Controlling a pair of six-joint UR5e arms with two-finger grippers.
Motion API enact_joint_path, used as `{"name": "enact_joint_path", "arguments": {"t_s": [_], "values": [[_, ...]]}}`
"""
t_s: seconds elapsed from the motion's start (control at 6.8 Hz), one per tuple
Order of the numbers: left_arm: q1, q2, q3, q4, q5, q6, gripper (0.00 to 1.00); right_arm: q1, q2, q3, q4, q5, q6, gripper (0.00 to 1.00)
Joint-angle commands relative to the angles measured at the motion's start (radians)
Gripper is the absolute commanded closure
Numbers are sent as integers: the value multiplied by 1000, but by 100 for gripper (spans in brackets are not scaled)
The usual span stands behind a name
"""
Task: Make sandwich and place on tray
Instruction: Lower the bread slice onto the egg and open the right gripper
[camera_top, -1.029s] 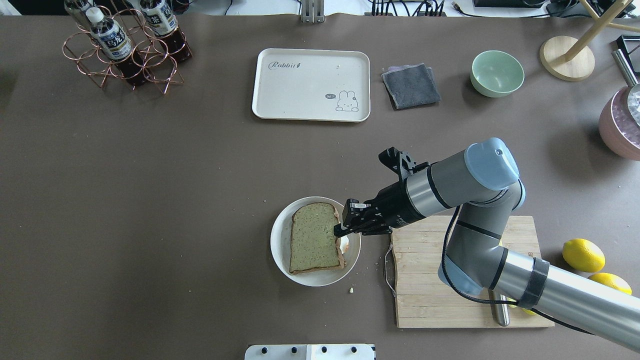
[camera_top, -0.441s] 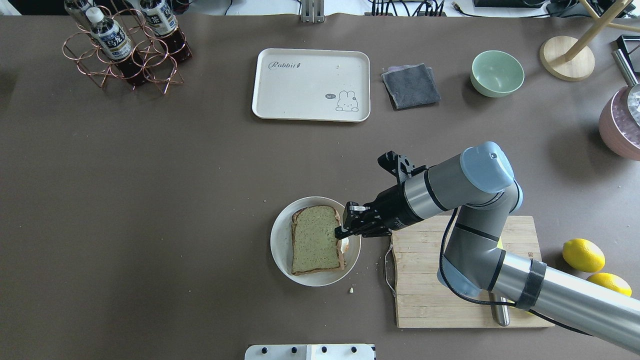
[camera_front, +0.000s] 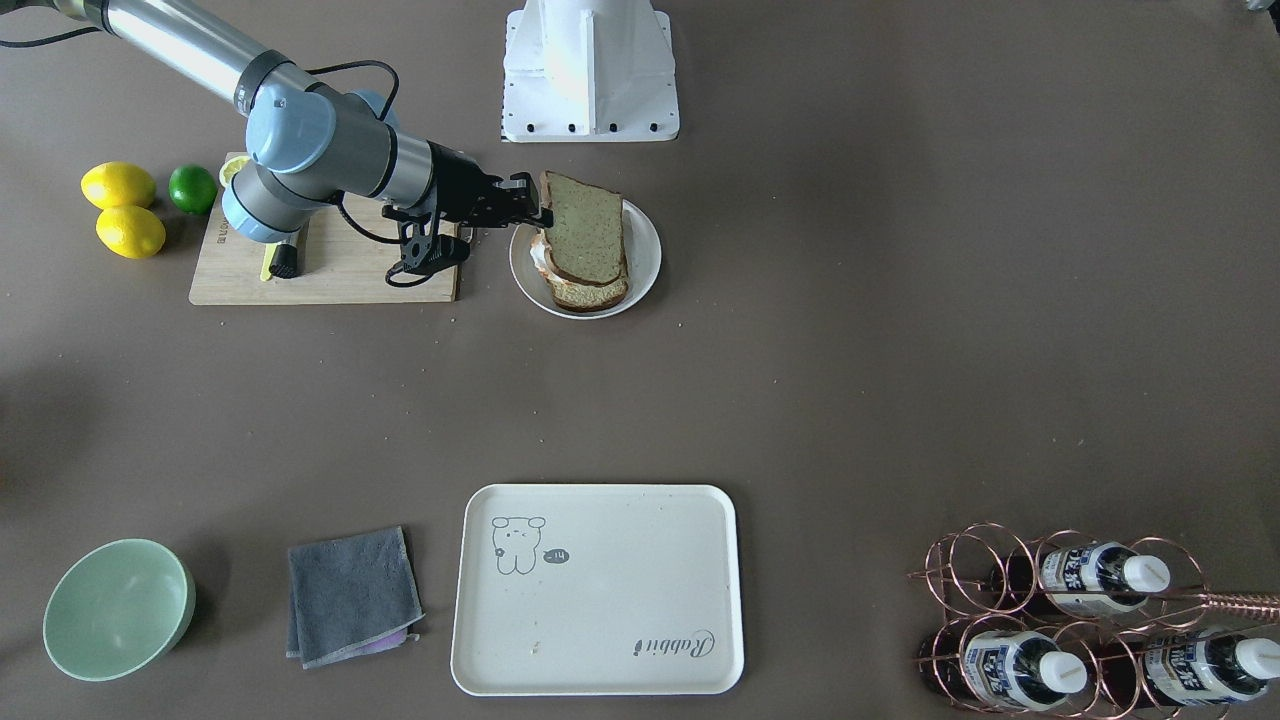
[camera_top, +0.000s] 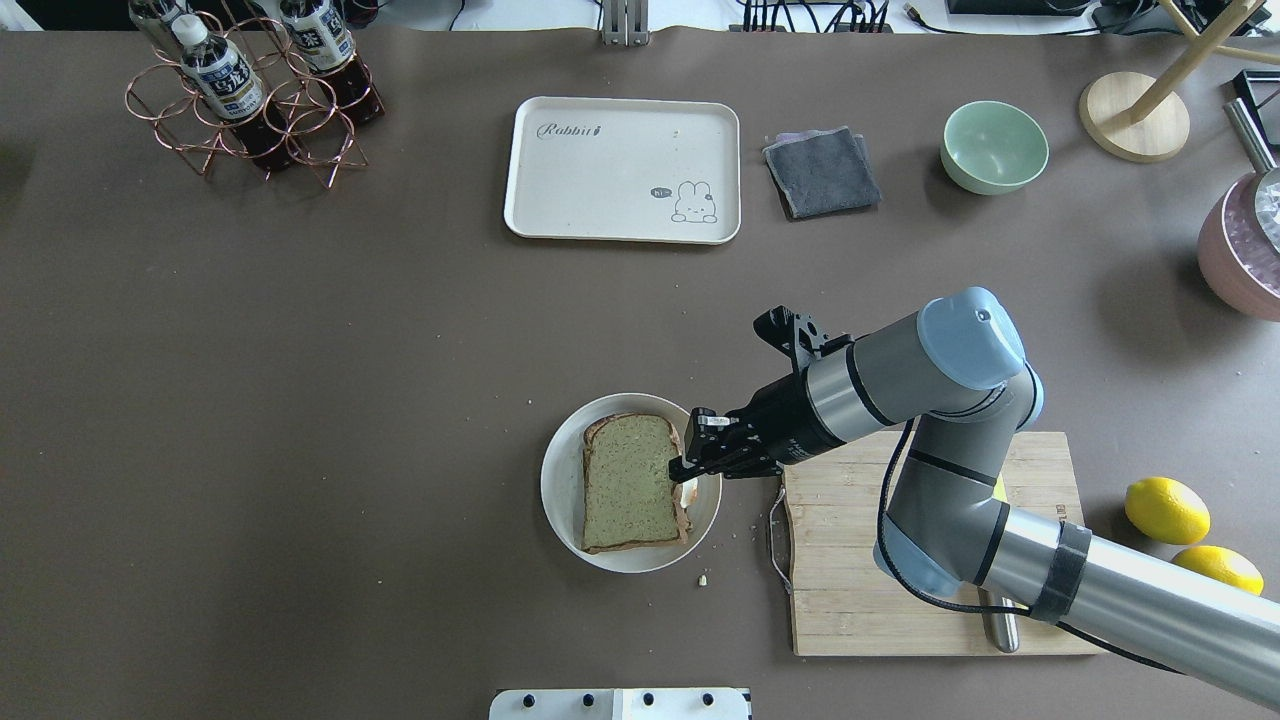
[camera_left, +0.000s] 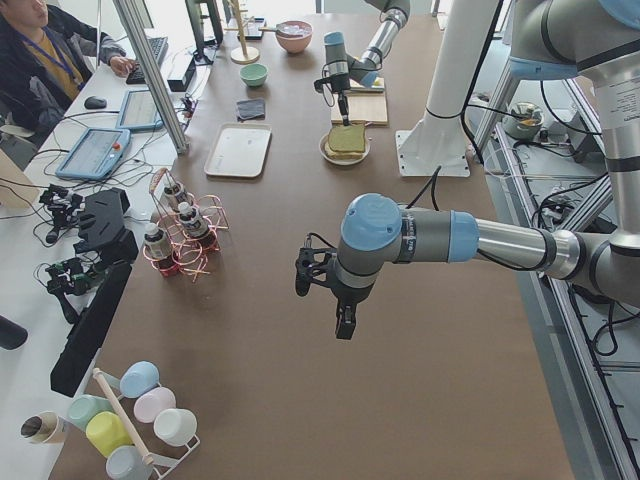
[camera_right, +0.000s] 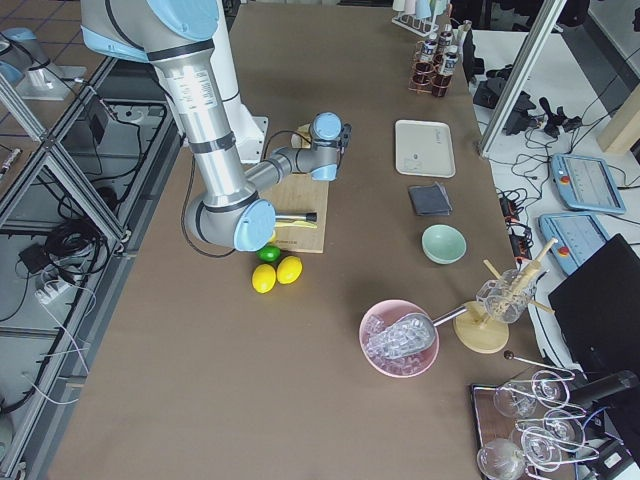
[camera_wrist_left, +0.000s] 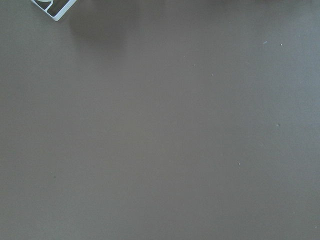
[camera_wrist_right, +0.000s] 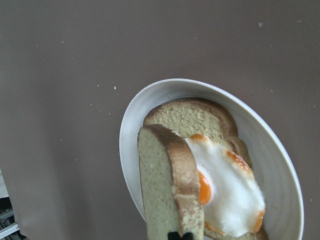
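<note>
A small white plate (camera_top: 560, 510) sits near the table's front, beside the cutting board. On it lies one bread slice (camera_wrist_right: 190, 117) with the fried egg (camera_wrist_right: 227, 185) on top. My right gripper (camera_top: 685, 465) is shut on the edge of the second bread slice (camera_top: 630, 480), which leans tilted over the egg, its gripped side raised. The front-facing view shows that slice (camera_front: 585, 225) propped at an angle above the plate (camera_front: 645, 245). The cream tray (camera_top: 620, 170) lies bare at the far middle. My left gripper (camera_left: 340, 325) hangs over bare table; I cannot tell its state.
A wooden cutting board (camera_top: 860, 540) with a knife handle (camera_top: 1000, 625) lies under the right arm. Lemons (camera_top: 1165, 510) and a lime (camera_front: 192, 188) sit beside it. A grey cloth (camera_top: 822, 172), green bowl (camera_top: 994, 147), pink bowl (camera_top: 1240, 250) and bottle rack (camera_top: 250, 90) line the far side.
The right gripper has lowered slightly with the top slice, which has tipped down closer to the egg and lower slice. Nothing else has moved.
</note>
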Motion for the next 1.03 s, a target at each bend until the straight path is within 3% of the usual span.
{"name": "enact_joint_path", "arguments": {"t_s": [0.0,0.15,0.59,0.74,0.88], "values": [[0,0,2,1,0,0,2,0,0,-9,-1,0,-25,90],[0,0,4,1,0,0,2,0,-1,-9,-1,-2,-27,77],[2,0,7,1,0,0,2,11,-8,-9,0,0,-33,64],[3,0,7,1,0,-1,2,15,-8,-7,0,2,-30,20],[5,0,7,1,0,-4,2,32,-9,-1,-3,2,-24,0]]}}
